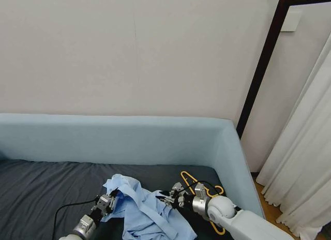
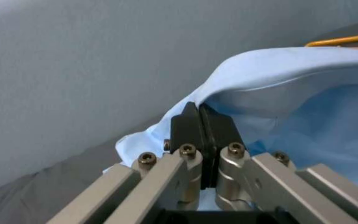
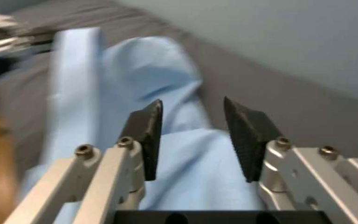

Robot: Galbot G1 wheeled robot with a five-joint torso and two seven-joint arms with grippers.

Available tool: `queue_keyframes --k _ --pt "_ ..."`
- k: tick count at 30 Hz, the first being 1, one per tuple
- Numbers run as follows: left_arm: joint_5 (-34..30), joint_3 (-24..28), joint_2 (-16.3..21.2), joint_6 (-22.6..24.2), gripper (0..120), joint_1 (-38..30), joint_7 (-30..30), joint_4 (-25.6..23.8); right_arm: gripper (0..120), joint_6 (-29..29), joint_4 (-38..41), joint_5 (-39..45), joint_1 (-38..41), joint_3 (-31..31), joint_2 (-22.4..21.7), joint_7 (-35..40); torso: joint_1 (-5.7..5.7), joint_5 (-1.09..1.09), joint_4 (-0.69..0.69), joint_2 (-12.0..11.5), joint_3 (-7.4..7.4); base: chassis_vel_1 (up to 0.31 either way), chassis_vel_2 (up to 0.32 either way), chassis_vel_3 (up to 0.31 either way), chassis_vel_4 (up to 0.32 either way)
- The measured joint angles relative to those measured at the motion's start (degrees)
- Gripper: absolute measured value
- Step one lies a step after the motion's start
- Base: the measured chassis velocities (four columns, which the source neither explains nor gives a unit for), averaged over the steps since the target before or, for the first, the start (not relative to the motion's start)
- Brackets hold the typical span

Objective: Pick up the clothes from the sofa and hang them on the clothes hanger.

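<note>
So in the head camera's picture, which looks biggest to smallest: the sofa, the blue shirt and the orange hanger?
1. Sofa: spans most of the picture's width.
2. Blue shirt: a crumpled heap on the seat.
3. Orange hanger: thin and partly hidden, clearly the smallest.

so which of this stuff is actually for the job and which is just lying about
For the job: shirt, hanger, sofa, left claw shut on the shirt, right claw open over it.

Just there: curtain, wall, cable.
</note>
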Motion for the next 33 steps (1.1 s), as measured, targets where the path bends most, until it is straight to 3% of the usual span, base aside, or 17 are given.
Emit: queue_keyframes --k 3,10,15,18,27,33 --pt "-1.17 -0.19 0.32 -0.05 0 -0.83 -0.61 0.14 58 -2.46 6.02 -1.53 -1.59 -0.27 -2.65 14.82 0.00 0.00 0.01 0.00 0.00 0.000 0.000 0.000 0.000" --pt "-2.39 -0.13 0.60 0.00 0 -2.10 -0.82 -0.19 82 -8.28 17.40 -4.19 -6.67 -2.53 -7.93 23.23 0.00 0.00 -0.04 0.00 0.00 0.000 0.000 0.000 0.000" --pt "-3.24 0.18 1.05 0.38 0 -3.01 -0.91 -0.54 98 -18.71 25.11 -6.31 -8.61 -5.65 -7.86 32.66 0.00 -0.01 0.00 0.00 0.00 0.000 0.000 0.000 0.000" --pt "-3.92 0.14 1.15 0.69 0 -3.44 -1.00 -0.90 100 -23.72 28.82 -4.28 -8.90 -8.81 -6.01 38.61 0.00 -0.01 0.01 0.00 0.00 0.000 0.000 0.000 0.000" --pt "-4.47 -0.44 1.27 0.90 0 -2.90 -1.18 -1.80 100 -24.37 27.69 -4.76 -12.05 -11.57 -1.86 41.23 0.00 -0.01 0.00 0.01 0.00 0.000 0.000 0.000 0.000" --pt "-4.74 -0.54 1.28 1.19 0 -2.84 -1.32 -2.16 100 -25.45 24.49 -6.57 -13.41 -13.10 1.91 50.09 0.00 -0.01 -0.01 0.00 0.00 0.000 0.000 0.000 0.000"
